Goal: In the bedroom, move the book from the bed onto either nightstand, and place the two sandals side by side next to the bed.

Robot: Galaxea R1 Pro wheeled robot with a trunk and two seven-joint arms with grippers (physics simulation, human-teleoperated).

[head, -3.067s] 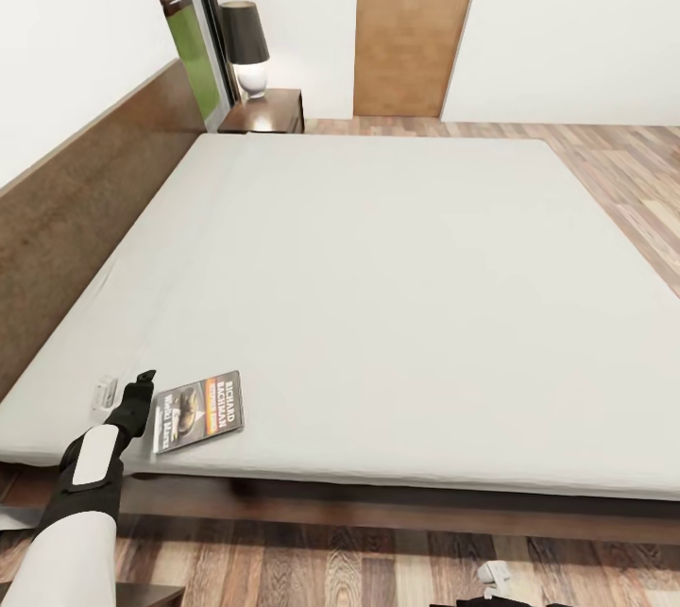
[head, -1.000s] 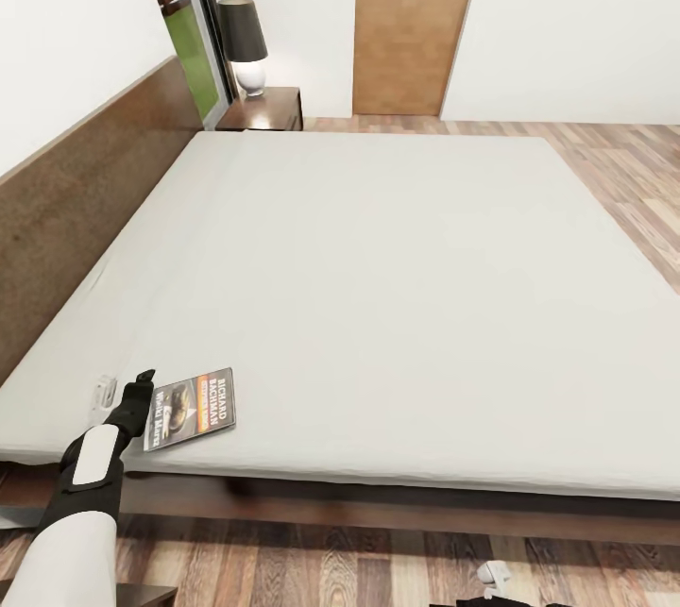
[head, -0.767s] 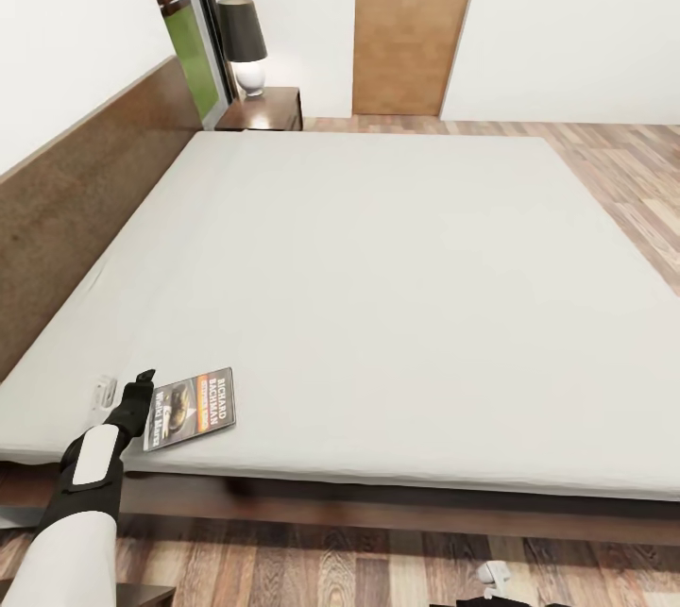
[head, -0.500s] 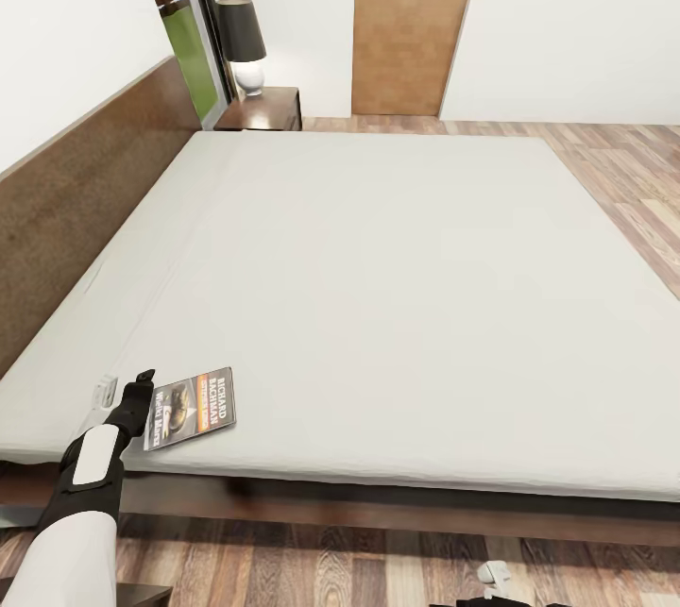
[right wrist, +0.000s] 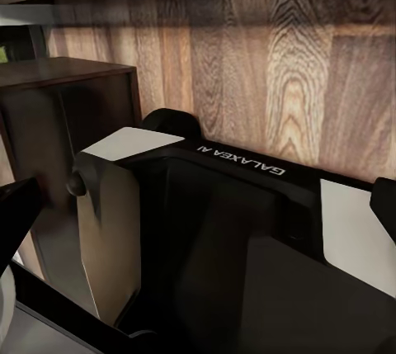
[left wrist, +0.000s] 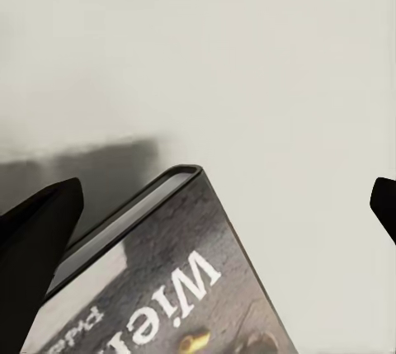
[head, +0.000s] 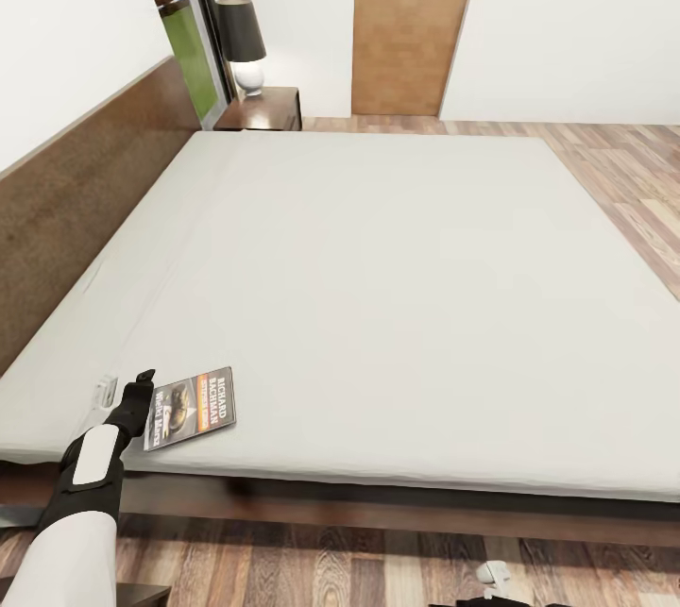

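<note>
bare mattress open beyond book, headboard walling the left

Book flat on bed corner; left tool touching its edge.

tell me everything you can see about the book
The book is a thin paperback with a dark grey cover, an orange band and white lettering reading Richard Bachman. It lies flat, cover up, on the mattress near the bed front edge. The open left gripper sits at its spine edge, one finger on each side of its corner.
</note>
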